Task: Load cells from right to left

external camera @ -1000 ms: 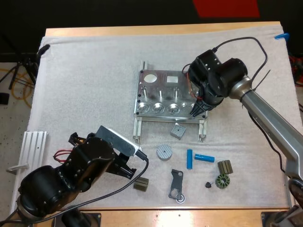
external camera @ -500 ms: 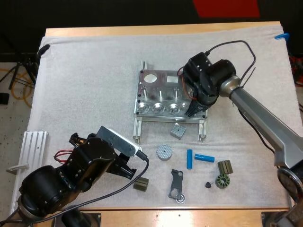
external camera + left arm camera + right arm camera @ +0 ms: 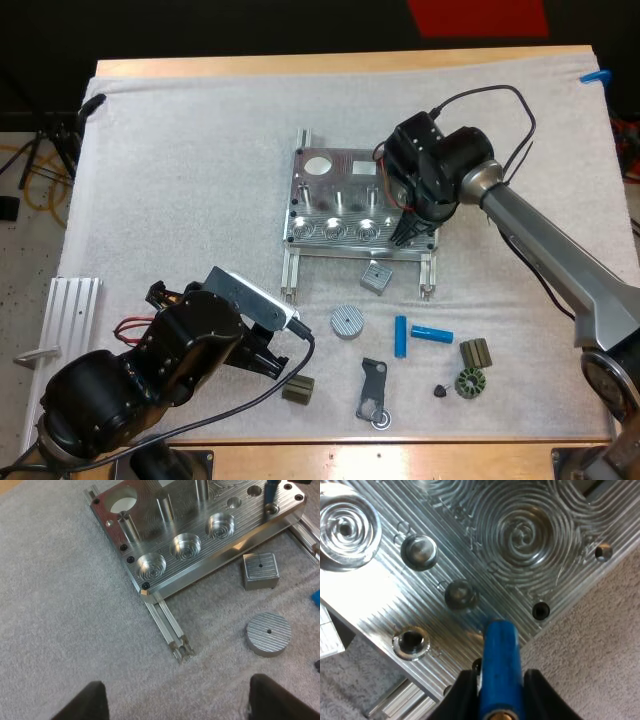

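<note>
The right end effector (image 3: 499,692) is clamping a blue cell (image 3: 499,645) from both sides, its fingers pressing on the cell's upper end. The cell's free tip is hanging over the right front corner of the metal fixture (image 3: 470,555), near a small round recess (image 3: 457,594); whether it is touching the metal I cannot tell. I am reading this as the seating of a cell at the rightmost station. Doing it well is going to mean bringing the cell upright, centring it over its seat before lowering, descending slowly, and letting go only once it is sitting home. A tilted tip is risking a catch on the rim or a skid across the machined face.

Nearest on the worktop, the left end effector (image 3: 182,695) is hovering over the white mat (image 3: 180,180) with its fingers wide apart and nothing between them, short of the fixture's near rail (image 3: 170,627). Beyond it, a dark bracket (image 3: 372,388) and spare blue cells (image 3: 431,334) are lying on the mat, then a round disc (image 3: 346,321). A square block (image 3: 375,276) is sitting just in front of the fixture, apart from the working corner, so nothing is blocking the descent.
</note>
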